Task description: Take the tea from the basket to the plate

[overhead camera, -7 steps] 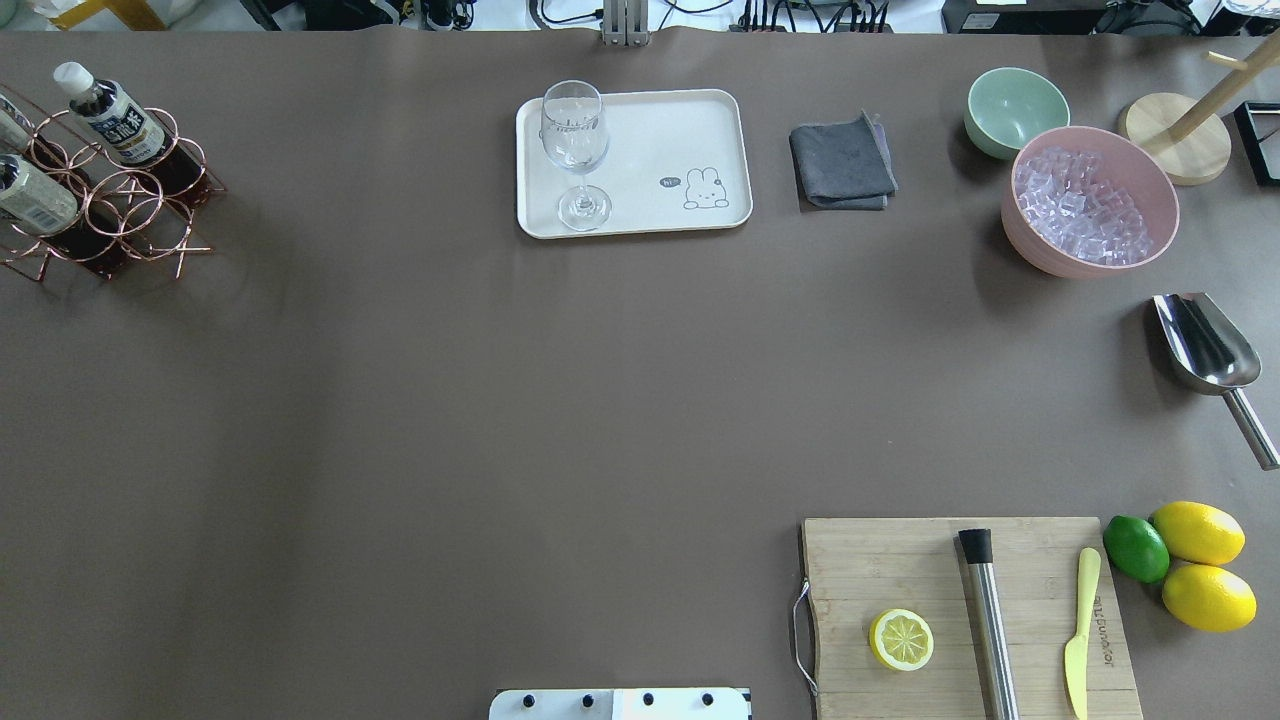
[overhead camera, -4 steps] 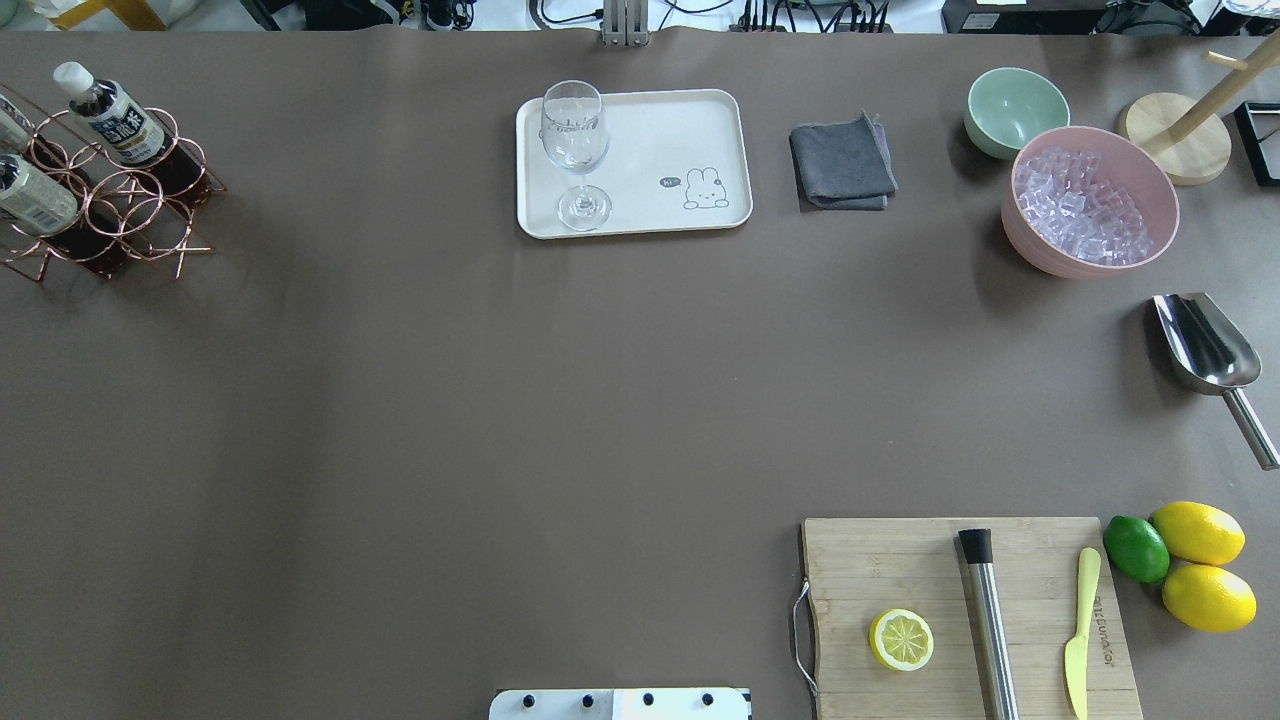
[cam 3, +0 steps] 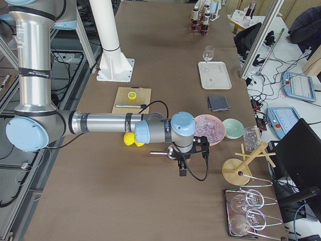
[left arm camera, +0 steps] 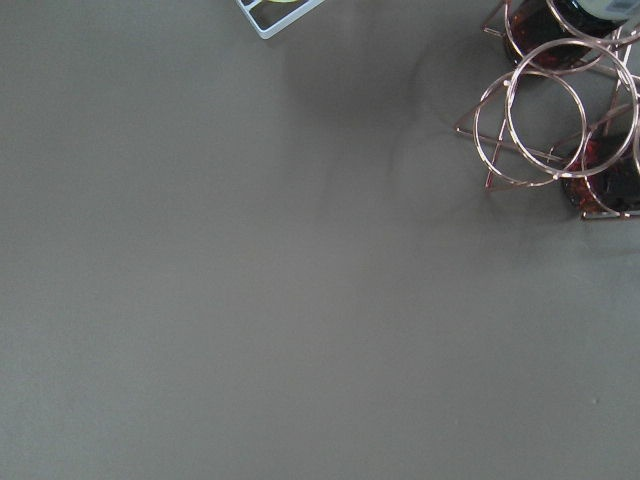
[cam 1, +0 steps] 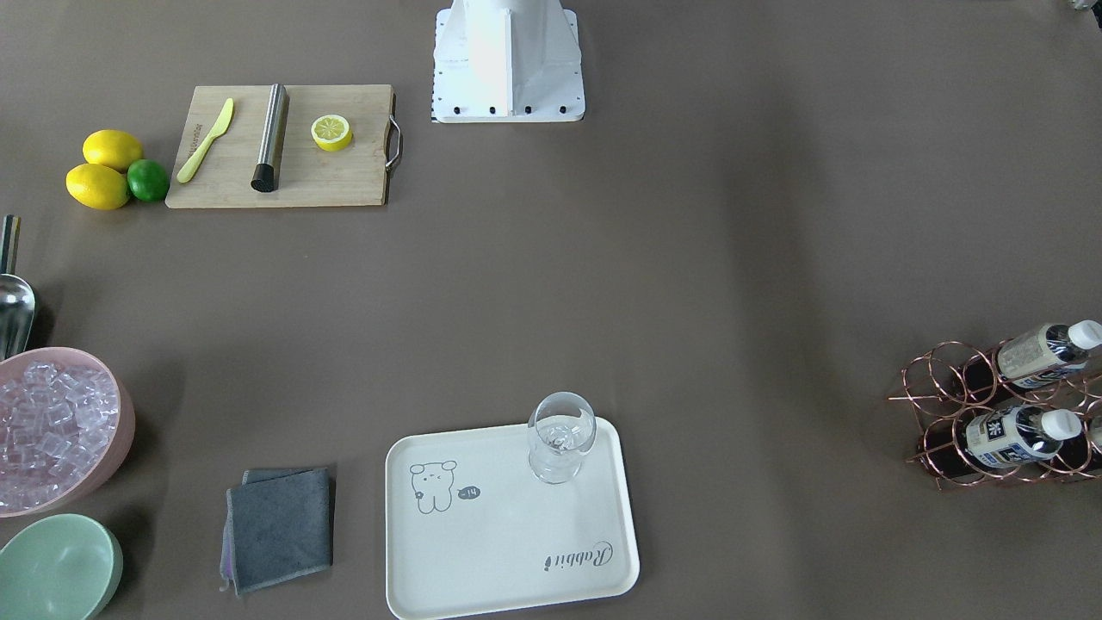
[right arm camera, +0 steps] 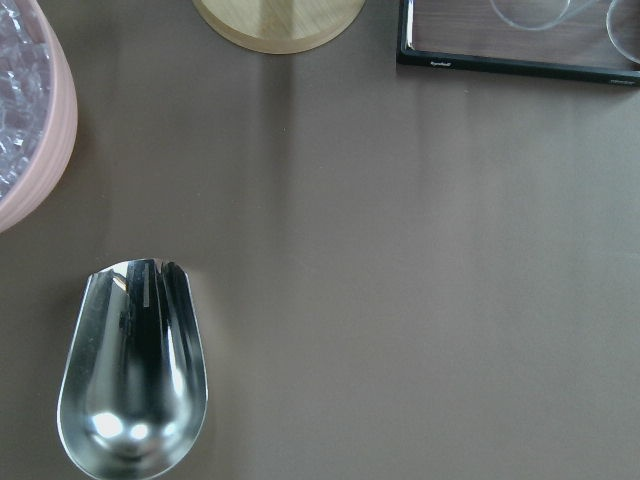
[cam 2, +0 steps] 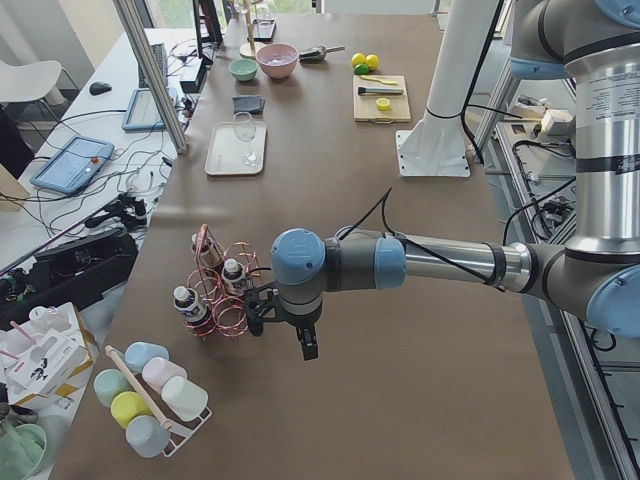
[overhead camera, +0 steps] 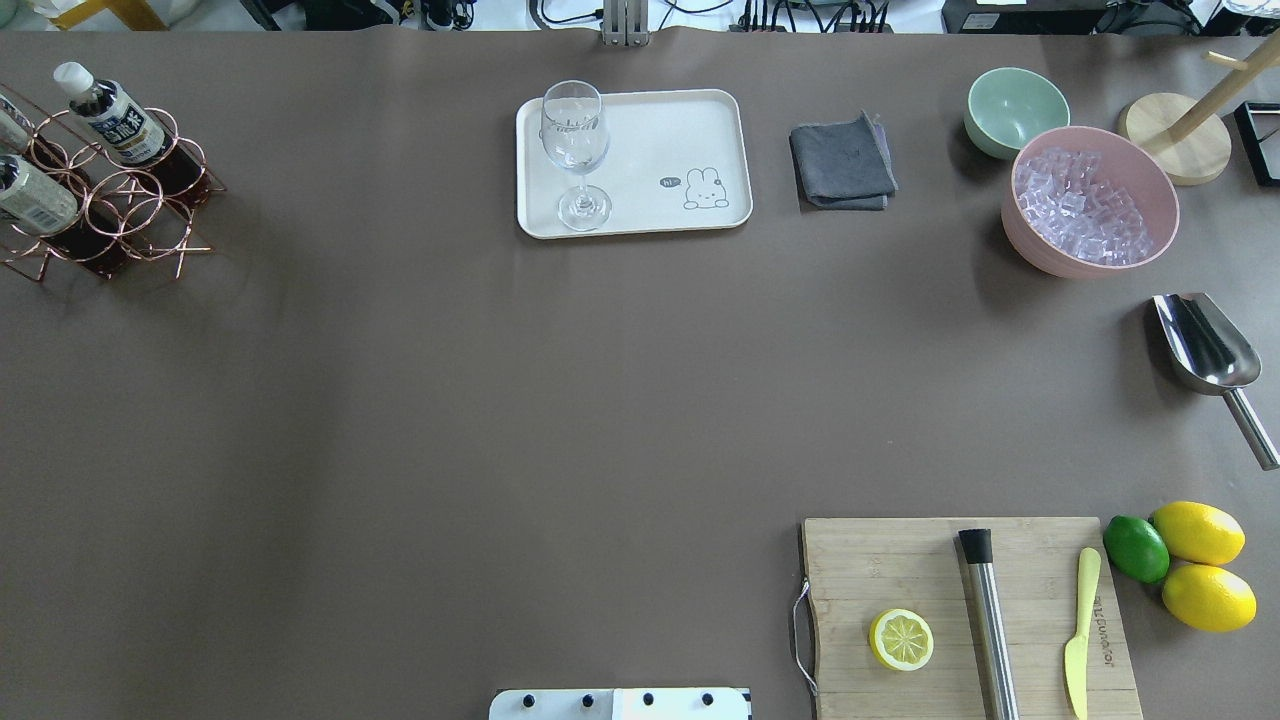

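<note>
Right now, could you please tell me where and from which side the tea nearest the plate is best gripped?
Grip the tea around its upper body, just under the cap, and come straight down from above. It stands upright in the basket, whose wire rings enclose its lower half, so probably only the top is free to close on.

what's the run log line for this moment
dark tea bottles with white caps: in copper wire basket; cream rectangular plastic tray: holds clear wine glass only; jaws: open

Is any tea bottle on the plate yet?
No, the plate holds only a wine glass; the tea bottles sit in the basket.
</note>
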`<state>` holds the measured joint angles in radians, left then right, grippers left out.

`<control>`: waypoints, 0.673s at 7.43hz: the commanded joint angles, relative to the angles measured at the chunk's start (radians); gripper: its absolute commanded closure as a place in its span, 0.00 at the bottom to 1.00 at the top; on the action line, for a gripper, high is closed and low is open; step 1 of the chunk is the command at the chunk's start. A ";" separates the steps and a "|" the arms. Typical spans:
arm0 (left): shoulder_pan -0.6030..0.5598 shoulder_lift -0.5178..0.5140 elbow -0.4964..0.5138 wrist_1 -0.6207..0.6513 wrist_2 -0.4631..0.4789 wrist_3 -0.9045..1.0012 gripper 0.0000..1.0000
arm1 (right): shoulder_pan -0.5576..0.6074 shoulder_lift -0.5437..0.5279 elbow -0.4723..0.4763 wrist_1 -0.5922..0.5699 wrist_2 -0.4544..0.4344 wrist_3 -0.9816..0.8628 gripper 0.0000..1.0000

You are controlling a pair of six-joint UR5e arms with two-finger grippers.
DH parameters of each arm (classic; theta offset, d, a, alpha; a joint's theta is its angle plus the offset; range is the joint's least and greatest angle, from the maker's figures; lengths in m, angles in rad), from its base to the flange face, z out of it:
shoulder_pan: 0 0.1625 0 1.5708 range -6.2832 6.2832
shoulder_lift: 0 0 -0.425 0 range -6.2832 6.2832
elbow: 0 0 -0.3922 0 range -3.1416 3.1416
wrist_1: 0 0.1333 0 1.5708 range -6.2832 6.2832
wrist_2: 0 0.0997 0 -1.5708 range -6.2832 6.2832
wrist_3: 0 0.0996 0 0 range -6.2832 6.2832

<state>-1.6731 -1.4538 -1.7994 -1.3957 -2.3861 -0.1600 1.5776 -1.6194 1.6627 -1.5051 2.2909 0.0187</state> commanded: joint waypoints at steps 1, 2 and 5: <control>-0.001 -0.083 0.006 0.113 -0.007 -0.239 0.02 | -0.001 0.007 0.005 -0.001 -0.001 0.003 0.00; -0.001 -0.111 0.006 0.113 -0.008 -0.392 0.02 | -0.001 0.007 0.009 -0.001 -0.002 0.003 0.00; 0.001 -0.268 0.150 0.104 -0.008 -0.776 0.02 | -0.001 0.006 0.002 -0.001 -0.001 -0.010 0.00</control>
<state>-1.6714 -1.6068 -1.7596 -1.2847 -2.3943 -0.7091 1.5769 -1.6134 1.6711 -1.5058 2.2896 0.0132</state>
